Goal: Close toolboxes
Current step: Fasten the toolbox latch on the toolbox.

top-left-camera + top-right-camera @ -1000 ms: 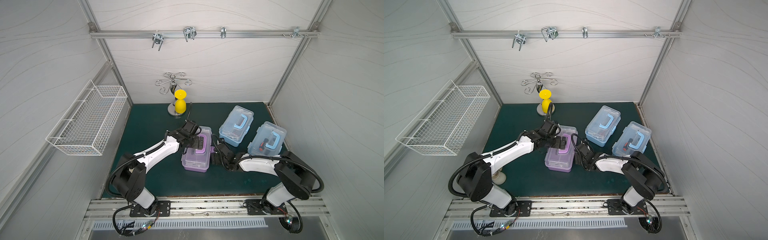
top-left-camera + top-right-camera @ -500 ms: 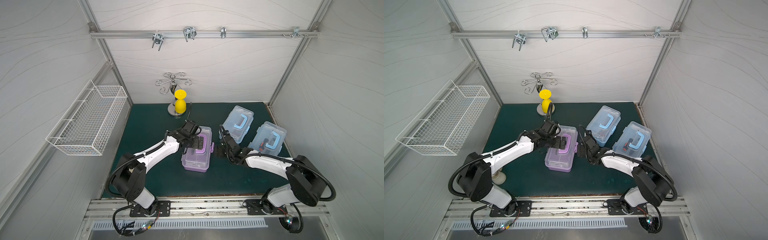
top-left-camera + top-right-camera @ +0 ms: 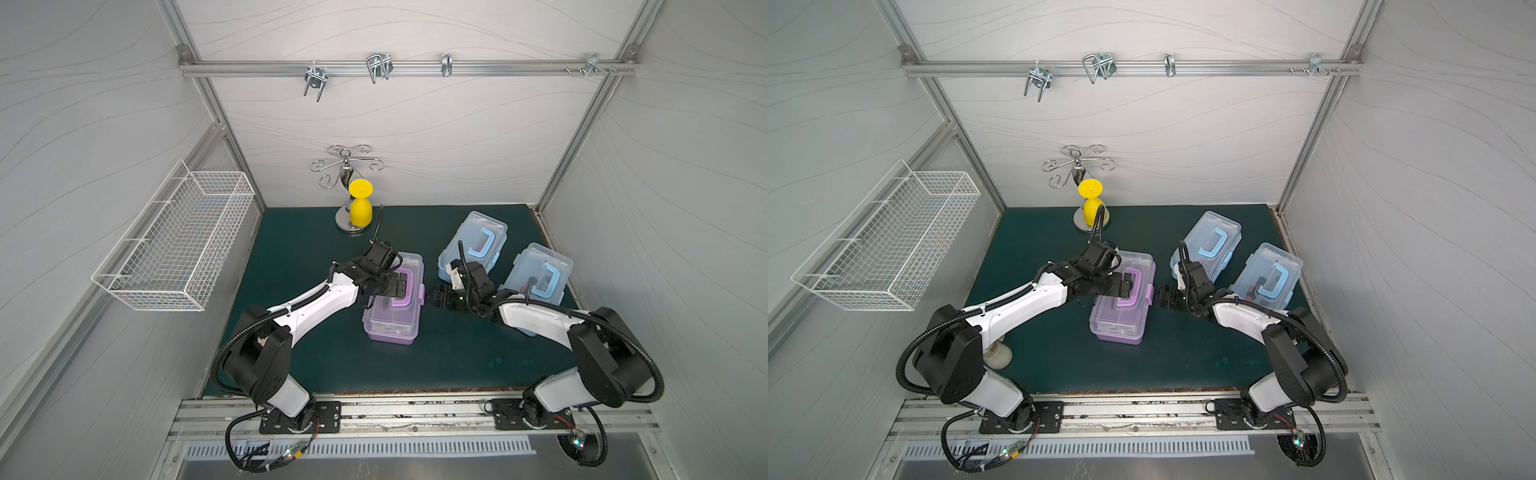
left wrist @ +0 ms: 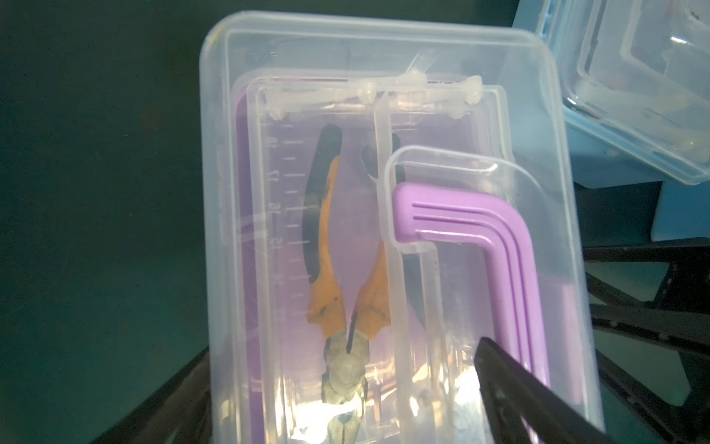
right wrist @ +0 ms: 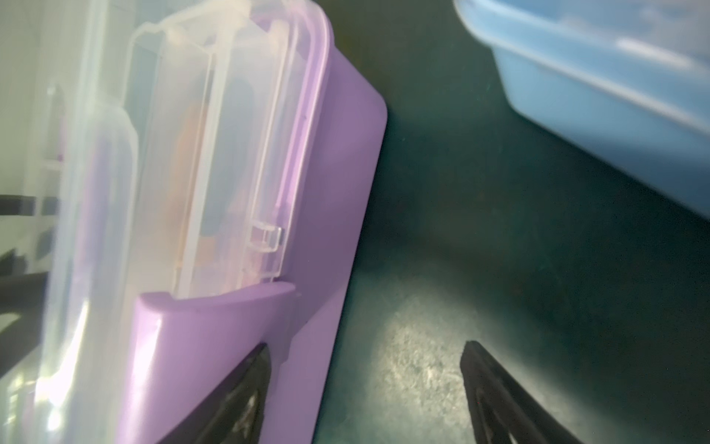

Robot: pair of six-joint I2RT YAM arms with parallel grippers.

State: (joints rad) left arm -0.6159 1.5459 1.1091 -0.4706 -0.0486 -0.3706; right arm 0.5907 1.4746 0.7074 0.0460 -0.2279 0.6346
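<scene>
Now our left fingers (image 4: 511, 376) spread wide, empty, one tip on the clear lid of the purple rectangular plastic toolbox (image 3: 390, 328). Our right fingers (image 5: 488, 384), likewise parted and empty, sit beside its latch (image 5: 215, 338). It stands on the table (image 3: 316, 249), left of two light-blue plastic toolboxes (image 3: 473, 245) (image 3: 538, 272).

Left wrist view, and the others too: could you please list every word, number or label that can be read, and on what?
Nothing can be read.
Moulded ruler scale on the clear lid of the purple toolbox: numerals beside the ticks, too faint and blurred to read.
Far light blue toolbox and near light blue toolbox: no text visible.
</scene>
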